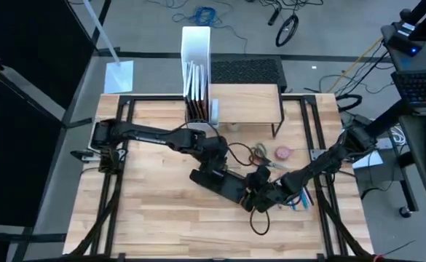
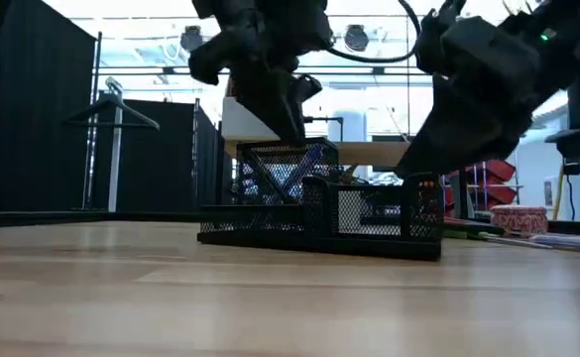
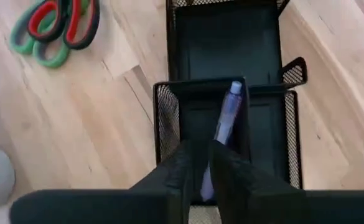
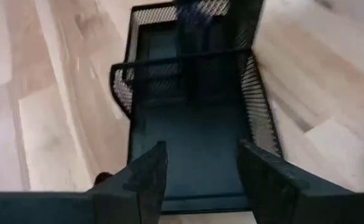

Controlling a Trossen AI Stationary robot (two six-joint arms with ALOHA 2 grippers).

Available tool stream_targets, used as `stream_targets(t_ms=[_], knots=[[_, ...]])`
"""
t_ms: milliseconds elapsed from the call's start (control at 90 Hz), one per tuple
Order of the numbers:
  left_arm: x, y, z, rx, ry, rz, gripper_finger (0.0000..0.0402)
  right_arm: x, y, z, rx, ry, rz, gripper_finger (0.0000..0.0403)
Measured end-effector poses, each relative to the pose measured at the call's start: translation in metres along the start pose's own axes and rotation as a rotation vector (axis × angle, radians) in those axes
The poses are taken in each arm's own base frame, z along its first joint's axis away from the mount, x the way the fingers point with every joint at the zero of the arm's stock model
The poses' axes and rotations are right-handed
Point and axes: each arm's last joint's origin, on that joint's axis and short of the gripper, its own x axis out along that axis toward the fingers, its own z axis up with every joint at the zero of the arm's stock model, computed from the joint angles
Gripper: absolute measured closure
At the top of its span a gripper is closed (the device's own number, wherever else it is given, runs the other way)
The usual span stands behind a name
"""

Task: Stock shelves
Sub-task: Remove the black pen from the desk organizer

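Note:
A black mesh organizer tray (image 1: 226, 185) lies mid-table. Its tall cup (image 3: 200, 124) holds a blue pen (image 3: 227, 115), which also shows through the mesh in the low view (image 2: 290, 177). My left gripper (image 3: 206, 171) hangs over the cup, shut on that pen. My right gripper (image 4: 203, 177) is open over the tray's low compartment (image 4: 191, 143), one finger toward each side wall. Whether they touch the tray, I cannot tell. The shelves (image 1: 245, 102), a light-wood top on black legs, stand at the table's far edge. My left gripper pinches the blue pen between its two fingers at the end nearest the wrist (image 3: 208, 183). The fingers come from above, slanting down into the cup. The pen sits tilted inside the cup, and its pale far tip (image 3: 235, 88) is by the cup's wall.
Red and green scissors (image 3: 54, 28) and a pink round thing (image 1: 282, 153) lie on the table between the tray and the shelves. Loose pens (image 1: 300, 200) lie right of the tray. A tall white file box (image 1: 196, 51) stands left of the shelves.

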Motion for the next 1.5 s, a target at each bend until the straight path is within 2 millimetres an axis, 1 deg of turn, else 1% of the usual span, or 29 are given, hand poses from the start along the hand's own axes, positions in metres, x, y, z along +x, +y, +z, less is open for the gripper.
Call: stream_targets(t_ms=[100,156,256,400,478,600,633,678,733,911,1000,1089,1222,1356,1500], knots=[[0.007,0.002,0.000,0.026,-0.039,-0.057,0.0372,0.007,0.003,-0.004,0.004,-0.004,0.005,0.0232],[0.010,0.002,-0.002,0.029,-0.032,-0.082,0.0372,0.011,0.003,-0.005,0.006,-0.008,-0.001,0.0232],[0.021,0.005,-0.003,0.031,-0.046,-0.121,0.0372,0.017,0.004,-0.006,0.016,-0.009,0.006,0.0232],[0.026,0.007,-0.006,0.017,-0.108,-0.234,0.0372,0.024,0.006,-0.006,0.025,-0.021,0.018,0.0232],[0.029,0.007,-0.006,0.014,-0.114,-0.250,0.0372,0.027,0.005,-0.005,0.018,-0.026,0.020,0.0232],[0.030,0.007,-0.006,0.014,-0.123,-0.262,0.0372,0.030,0.002,-0.002,0.026,-0.019,0.014,0.0232],[0.033,0.008,-0.006,0.012,-0.125,-0.270,0.0370,0.031,0.001,-0.001,0.027,-0.019,0.010,0.0232],[0.038,0.009,-0.006,0.010,-0.137,-0.275,0.0363,0.032,-0.001,0.000,0.026,-0.016,0.006,0.0232],[0.039,0.010,-0.004,0.011,-0.147,-0.264,0.0349,0.034,-0.003,0.000,0.023,-0.016,-0.004,0.0232],[0.042,0.013,-0.002,-0.037,-0.145,-0.206,0.0289,0.036,-0.005,0.003,0.034,-0.018,-0.010,0.0232],[0.042,0.014,0.000,-0.059,-0.152,-0.187,0.0276,0.037,-0.006,0.003,0.037,-0.021,-0.010,0.0232],[0.043,0.013,0.001,-0.064,-0.154,-0.192,0.0278,0.038,-0.006,0.005,0.047,-0.027,-0.008,0.0232],[0.044,0.008,0.003,-0.054,-0.154,-0.206,0.0294,0.040,-0.008,0.008,0.045,-0.030,-0.003,0.0232],[0.045,0.002,0.006,-0.048,-0.161,-0.235,0.0307,0.041,-0.009,0.010,0.019,-0.033,0.001,0.0232],[0.045,-0.001,0.009,-0.038,-0.175,-0.242,0.0310,0.042,-0.009,0.011,-0.032,-0.046,-0.002,0.0232]])
